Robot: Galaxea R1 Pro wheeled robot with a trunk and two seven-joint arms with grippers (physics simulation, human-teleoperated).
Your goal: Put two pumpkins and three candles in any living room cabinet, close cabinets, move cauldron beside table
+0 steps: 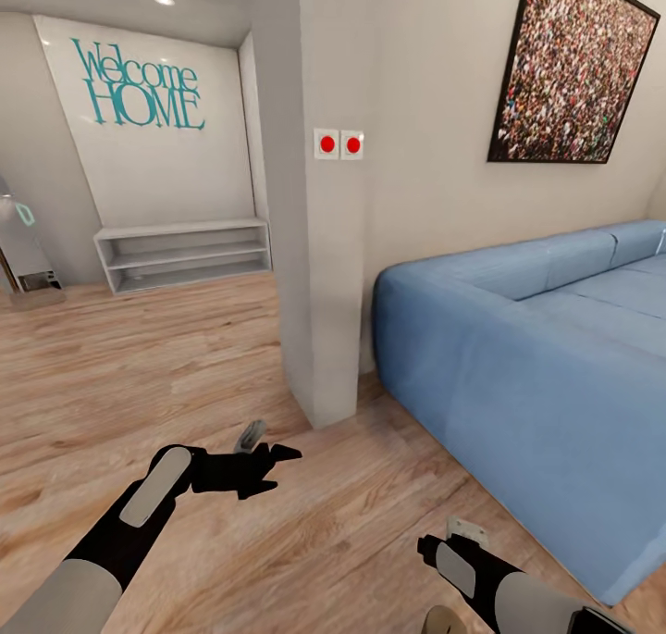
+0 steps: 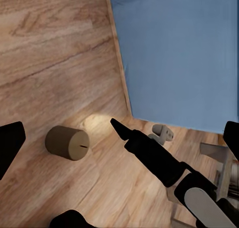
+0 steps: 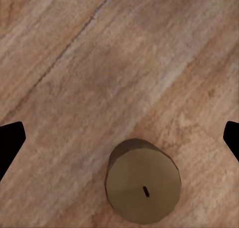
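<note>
Your right gripper [image 3: 119, 138] hovering over candle [image 3: 143, 188] standing on floor [image 3: 74, 63], jaws wide. Left gripper [image 1: 268, 467] jaws wide too, holding nothing, sofa [image 1: 536, 338] nearby.

Wood floor, cloth sofa, waxy candle

The floor [image 1: 139, 356] looked like warm-toned wood planks with visible grain and a faint satin sheen; the sofa [image 1: 546, 338] wore smooth matt blue cloth. The candle [image 3: 143, 189] was a dull tan, waxy-looking and matt (its dark wick a mere fleck on the flat top). The left gripper [image 1: 273, 467] showed matt black plastic, the forearm shells pale grey and smooth. The wall [image 1: 425, 106] was plain matt paint, the shelf rack [image 1: 182, 254] matt light grey.
</note>
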